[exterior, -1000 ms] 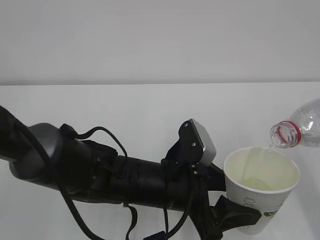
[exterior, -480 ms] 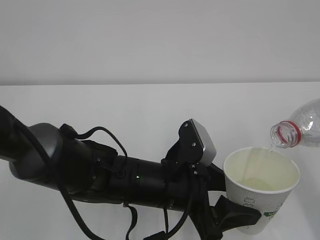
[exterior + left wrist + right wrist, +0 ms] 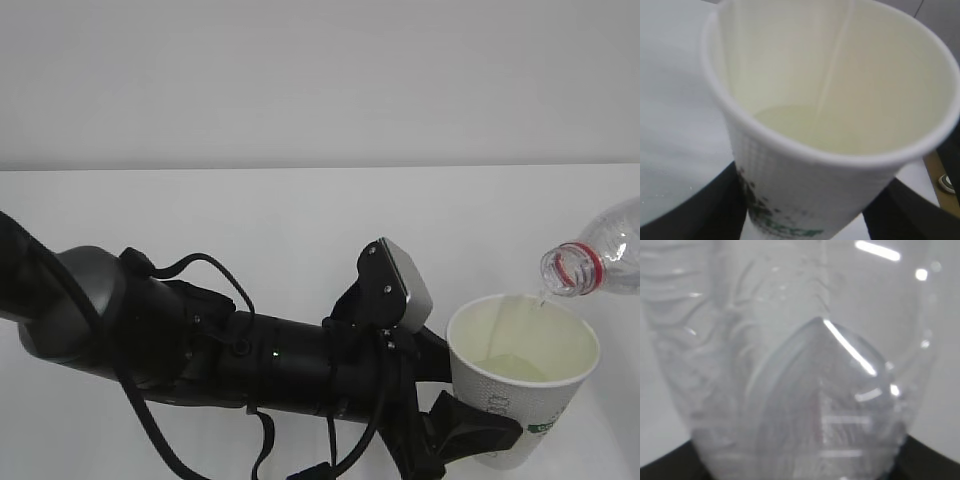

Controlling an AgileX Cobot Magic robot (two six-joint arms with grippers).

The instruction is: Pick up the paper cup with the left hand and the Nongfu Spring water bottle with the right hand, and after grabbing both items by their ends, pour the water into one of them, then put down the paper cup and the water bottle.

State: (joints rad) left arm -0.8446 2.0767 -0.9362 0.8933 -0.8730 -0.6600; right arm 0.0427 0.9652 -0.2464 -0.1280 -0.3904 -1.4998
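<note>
tilting in from the right edge of the exterior view, the nongfu spring water bottle (image 3: 598, 257) is clear ribbed plastic with a red neck ring, its open mouth just above the far rim of the paper cup (image 3: 520, 390). a thin stream of the water (image 3: 497, 368) runs from the mouth down the cup's inner wall to a shallow pale yellowish pool at the bottom. the cup is white, tapered, cream inside, with a dark green logo low on its side; it stands upright at lower right, clasped near its base by the black jaws of the left hand (image 3: 465, 432), whose bulky arm lies across the white table (image 3: 280, 220). up close, the right wrist view shows the bottle's ribbed body (image 3: 790, 375) filling the frame, grasped between dark jaws of the right hand at the bottom corners.
</note>
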